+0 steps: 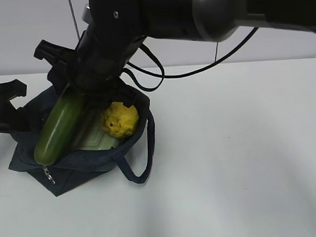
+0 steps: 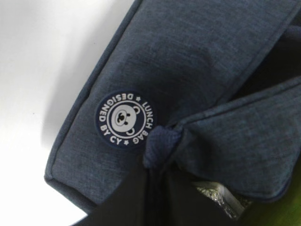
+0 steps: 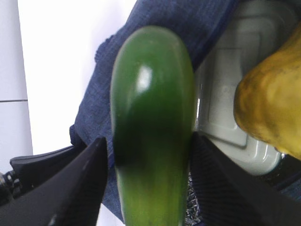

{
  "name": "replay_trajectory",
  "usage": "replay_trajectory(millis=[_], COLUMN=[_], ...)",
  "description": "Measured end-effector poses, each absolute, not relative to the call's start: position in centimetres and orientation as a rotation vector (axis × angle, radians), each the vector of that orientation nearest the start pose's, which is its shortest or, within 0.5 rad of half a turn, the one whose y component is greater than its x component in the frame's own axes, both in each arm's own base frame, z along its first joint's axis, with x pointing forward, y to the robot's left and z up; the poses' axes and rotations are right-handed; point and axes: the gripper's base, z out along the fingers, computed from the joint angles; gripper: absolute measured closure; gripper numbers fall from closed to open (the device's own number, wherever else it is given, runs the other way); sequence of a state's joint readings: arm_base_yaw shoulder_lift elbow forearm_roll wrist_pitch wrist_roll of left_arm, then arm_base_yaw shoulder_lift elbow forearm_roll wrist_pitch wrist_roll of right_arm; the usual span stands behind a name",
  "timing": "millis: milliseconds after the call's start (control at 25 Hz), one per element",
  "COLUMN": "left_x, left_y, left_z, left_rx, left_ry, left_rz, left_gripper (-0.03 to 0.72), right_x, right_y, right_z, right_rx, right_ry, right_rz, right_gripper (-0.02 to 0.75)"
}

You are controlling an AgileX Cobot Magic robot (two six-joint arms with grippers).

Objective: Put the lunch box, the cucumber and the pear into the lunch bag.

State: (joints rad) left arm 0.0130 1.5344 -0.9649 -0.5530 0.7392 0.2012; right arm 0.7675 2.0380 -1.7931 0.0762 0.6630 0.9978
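Reading "DESIGNED BY CY * LUNCH BAG" on the lunch bag (image 2: 188,61) badge (image 2: 125,118). White table (image 1: 238,162), pale wall (image 1: 281,47) behind. Right jaws pinching the cucumber (image 3: 153,127); left jaws: can't tell.

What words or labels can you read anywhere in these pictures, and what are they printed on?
"DESIGNED BY CY" and "LUNCH BAG", set apart by small stars, run around a bear face on the round badge on the outside of the lunch bag, in the left wrist view.
The exterior and right wrist views show no readable text.
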Motion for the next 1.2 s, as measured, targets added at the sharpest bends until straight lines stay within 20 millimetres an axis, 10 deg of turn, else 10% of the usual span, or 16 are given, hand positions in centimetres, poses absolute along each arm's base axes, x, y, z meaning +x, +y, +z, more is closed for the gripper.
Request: replay_trajectory(millis=[720,1200], left_x=[29.6,29.6], left_y=[-2.9,-2.9], left_z=[23.2,23.2], left_rx=[-0.214,-0.213], left_ry=[2.697,2.698], left_rz=[-0.556,-0.556], left_gripper=[0.687,0.687], right_x=[32.6,31.1], right_y=[29.5,28.6], right_z=[32.4,31.6], right_rx=[-0.048,-0.107], right_ry=[2.522,2.718], right_rz=[0.422,0.285], right_gripper=[0.165,0.162])
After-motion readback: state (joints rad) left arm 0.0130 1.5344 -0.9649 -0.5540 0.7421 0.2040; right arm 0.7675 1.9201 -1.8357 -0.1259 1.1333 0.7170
